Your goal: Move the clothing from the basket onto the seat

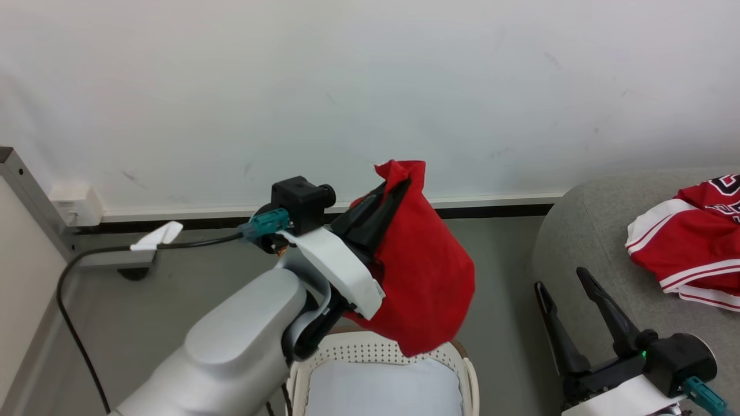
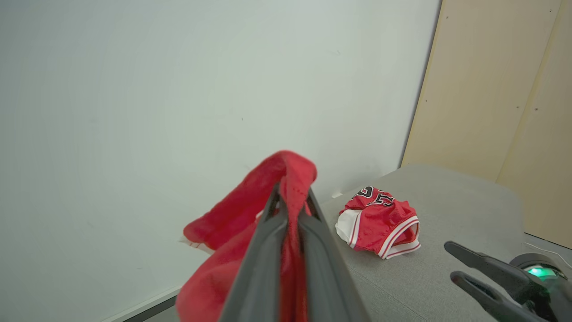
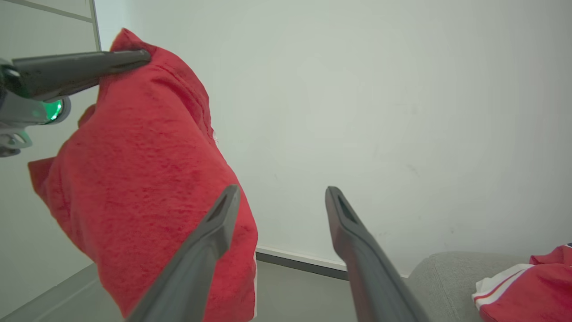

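Observation:
My left gripper [image 1: 399, 176] is shut on a plain red garment [image 1: 425, 277], which hangs in the air above the cream basket [image 1: 370, 351]. The wrist view shows its fingers [image 2: 263, 250] pinching the red cloth [image 2: 250, 201]. A red jersey with white striped trim and black lettering [image 1: 691, 237] lies crumpled on the grey seat [image 1: 584, 231] at the right; it also shows as the jersey [image 2: 380, 221] on the seat [image 2: 451, 210]. My right gripper [image 1: 563, 277] stands open over the seat's front corner, nothing between its fingers [image 3: 210, 232]. The hanging garment [image 3: 138, 179] is to its left.
A pale bluish-white pad [image 1: 384, 387] lies in the basket. A white wall with a dark baseboard [image 1: 491, 211] stands behind. A black cable [image 1: 75, 271] runs to my left wrist. A grey post [image 1: 34, 202] rises at left, beige panels [image 2: 496, 103] beyond the seat.

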### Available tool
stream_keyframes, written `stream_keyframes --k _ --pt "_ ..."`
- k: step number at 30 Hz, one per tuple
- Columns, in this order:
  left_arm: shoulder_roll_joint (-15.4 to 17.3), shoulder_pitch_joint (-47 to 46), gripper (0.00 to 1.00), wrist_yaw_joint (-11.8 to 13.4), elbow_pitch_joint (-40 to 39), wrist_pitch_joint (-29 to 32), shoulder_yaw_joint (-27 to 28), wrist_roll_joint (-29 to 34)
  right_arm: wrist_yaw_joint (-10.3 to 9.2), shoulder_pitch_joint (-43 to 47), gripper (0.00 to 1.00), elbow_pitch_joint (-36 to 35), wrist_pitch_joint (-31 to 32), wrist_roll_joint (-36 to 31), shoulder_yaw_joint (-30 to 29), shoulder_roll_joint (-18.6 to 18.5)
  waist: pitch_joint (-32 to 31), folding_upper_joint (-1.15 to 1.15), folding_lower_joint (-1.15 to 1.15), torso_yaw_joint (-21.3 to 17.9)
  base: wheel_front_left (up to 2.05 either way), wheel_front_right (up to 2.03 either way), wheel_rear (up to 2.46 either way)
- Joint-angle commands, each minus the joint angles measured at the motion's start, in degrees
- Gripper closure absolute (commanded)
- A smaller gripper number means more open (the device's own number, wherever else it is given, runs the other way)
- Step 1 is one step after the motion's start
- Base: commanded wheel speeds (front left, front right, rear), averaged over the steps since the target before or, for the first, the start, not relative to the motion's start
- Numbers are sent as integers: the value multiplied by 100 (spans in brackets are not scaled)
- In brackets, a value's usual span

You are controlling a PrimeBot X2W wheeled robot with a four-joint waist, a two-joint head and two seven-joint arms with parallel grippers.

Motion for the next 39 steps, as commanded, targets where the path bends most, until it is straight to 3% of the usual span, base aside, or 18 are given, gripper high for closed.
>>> stream_keyframes --k 1,7,17,23,32,39 --pt "-18 61 100 -19 -13 -3 -1 53 -15 -81 0 28 4 24 56 -77 6 -1 0 13 0 0 0" --pt "-41 126 100 -93 -102 11 -127 56 -15 -410 0 197 5 164 674 -441 44 -1 0 124 0 0 0" --pt "-278 189 100 -251 -60 81 -513 135 -15 -1528 0 743 36 776 2493 -1067 88 -1 0 466 0 0 0" --pt "-427 229 100 -367 28 136 -806 160 -15 -2231 0 1097 65 1151 3465 -1264 54 -1 0 697 0 0 0" --pt "-626 162 100 -451 94 140 -1175 99 -15 -2856 0 1549 91 2088 4884 -1316 -25 -1 0 1094 0 0 0" --pt "-680 97 100 -481 109 146 -1428 -22 -15 -3157 0 2035 19 2537 5439 -988 -83 -1 0 1299 0 0 0"
